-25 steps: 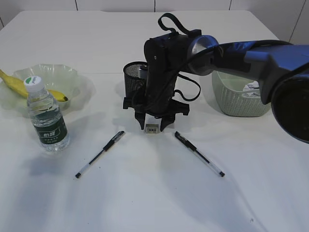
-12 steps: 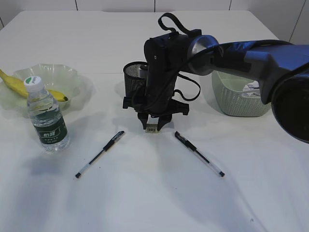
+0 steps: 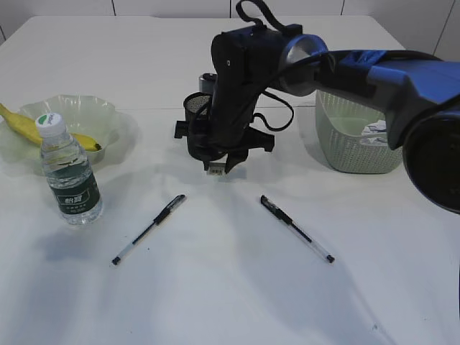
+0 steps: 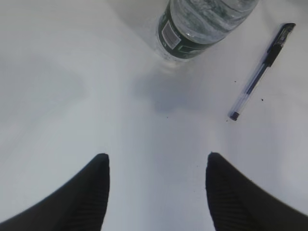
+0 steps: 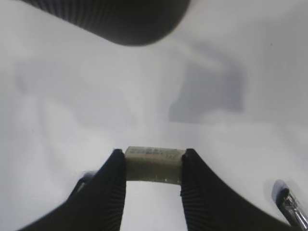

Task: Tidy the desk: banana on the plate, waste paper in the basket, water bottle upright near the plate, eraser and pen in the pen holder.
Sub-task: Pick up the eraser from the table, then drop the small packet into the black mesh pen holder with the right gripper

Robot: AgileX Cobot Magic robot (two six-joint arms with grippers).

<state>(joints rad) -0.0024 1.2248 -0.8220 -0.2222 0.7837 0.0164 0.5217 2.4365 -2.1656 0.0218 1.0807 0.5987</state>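
your right gripper (image 3: 218, 164) has its fingers (image 5: 108, 185) clenched on the eraser (image 3: 214, 170), one on each side, and the eraser hangs clear of the bench (image 3: 230, 287) with its shadow on the white top below. it sits just in front of the holder (image 3: 195, 108), the black mesh cup at centre, which the arm partly hides. in the right wrist view the eraser (image 5: 154, 165) shows as a pale block with a printed label, wedged between the two ribbed fingers, and the holder's rim (image 5: 115, 19) curves across the top.

your left gripper (image 4: 156, 185) is released, its fingers (image 4: 91, 192) well apart over bare bench, holding nothing. just beyond it stands the bottle (image 4: 202, 24), upright, with the left pen (image 4: 262, 72) lying to its right.

in the exterior view the bottle (image 3: 70, 172) stands on the near side of the plate (image 3: 108, 118) at far left, and the banana (image 3: 29, 129) lies on that plate. the left pen (image 3: 148, 230) and the right pen (image 3: 297, 228) both lie flat on the bench, slanting, well apart, near of the eraser. the basket (image 3: 352, 147) sits at right with paper (image 3: 375, 131) showing inside it.
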